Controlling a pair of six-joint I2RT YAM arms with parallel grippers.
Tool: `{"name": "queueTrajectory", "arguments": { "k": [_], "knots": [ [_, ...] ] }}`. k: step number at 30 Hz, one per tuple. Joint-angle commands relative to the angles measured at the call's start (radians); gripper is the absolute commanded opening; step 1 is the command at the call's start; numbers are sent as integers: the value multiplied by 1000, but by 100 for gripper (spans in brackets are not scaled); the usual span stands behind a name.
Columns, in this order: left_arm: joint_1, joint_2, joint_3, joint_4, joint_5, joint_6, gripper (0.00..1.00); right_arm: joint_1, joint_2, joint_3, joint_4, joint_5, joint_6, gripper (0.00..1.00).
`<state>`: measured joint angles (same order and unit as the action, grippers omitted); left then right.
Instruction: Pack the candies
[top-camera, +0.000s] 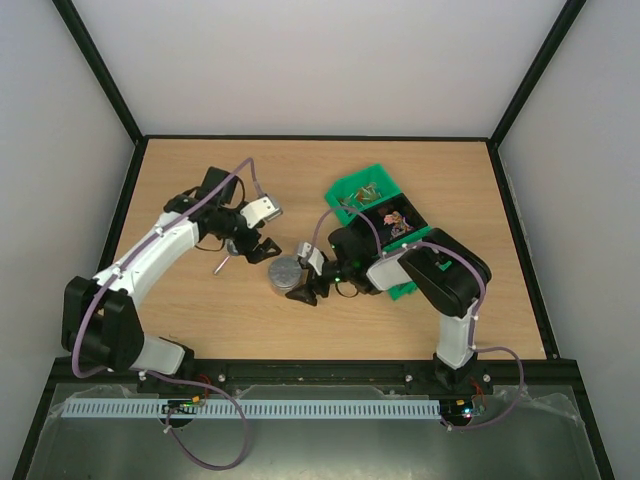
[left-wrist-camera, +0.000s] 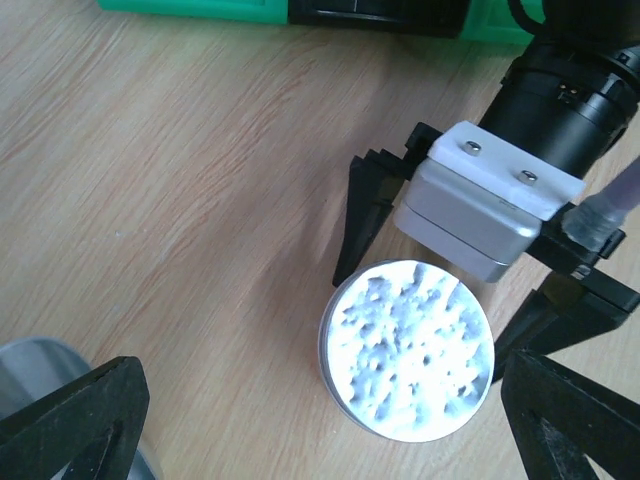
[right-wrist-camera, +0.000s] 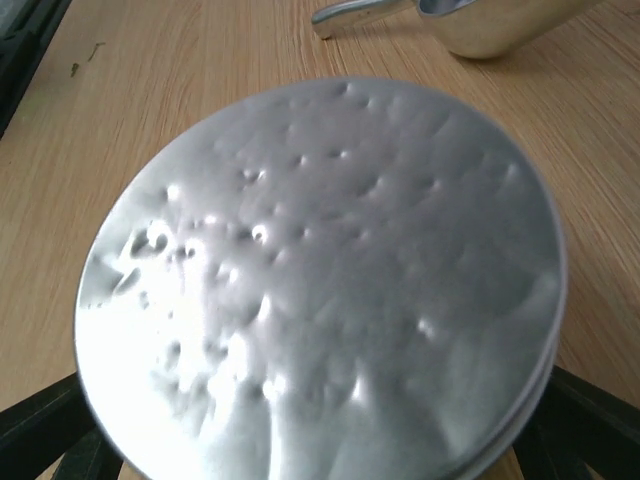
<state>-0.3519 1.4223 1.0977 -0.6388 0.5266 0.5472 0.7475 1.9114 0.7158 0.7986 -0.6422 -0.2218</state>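
Both grippers attend the lidded tin (left-wrist-camera: 405, 350): right gripper (left-wrist-camera: 425, 315) straddles it, probably steadying it, though clamping is unclear; left gripper (top-camera: 255, 250) hangs spread above, metal scoop (right-wrist-camera: 470, 20) unheld.

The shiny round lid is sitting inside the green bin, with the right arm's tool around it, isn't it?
Not quite. The shiny round lid sits on the wooden table, not inside the green bin, which is off to one side. The left wrist view shows this. The rest is right: the right arm's tool is around it, one finger on each side.
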Motion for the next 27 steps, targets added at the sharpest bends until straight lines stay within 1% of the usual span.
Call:
{"name": "queueTrajectory", "arguments": {
  "k": [1,5,9,12,15,18,22,27],
  "knots": [
    [25,-2,72,-166,58,10,100,-8,-49,72,-230,-59,-48,99],
    [53,23,134,-240,80,19,99,-12,-69,76,-283,-74,-87,99],
    [59,39,152,-290,44,34,99,-12,-76,47,-216,-68,-74,99],
    [75,53,134,-302,30,34,100,-12,-86,10,-150,-45,-87,99],
    [89,67,119,-300,47,34,100,-11,-83,-10,-115,-19,-111,99],
    [90,57,69,-238,40,31,99,-12,-69,-65,-21,-8,-124,98],
    [89,31,-29,-156,0,91,99,-10,-37,-127,113,10,-98,99],
    [83,-53,-155,-51,-33,129,97,13,-43,-164,192,44,-98,99]
  ]
}}
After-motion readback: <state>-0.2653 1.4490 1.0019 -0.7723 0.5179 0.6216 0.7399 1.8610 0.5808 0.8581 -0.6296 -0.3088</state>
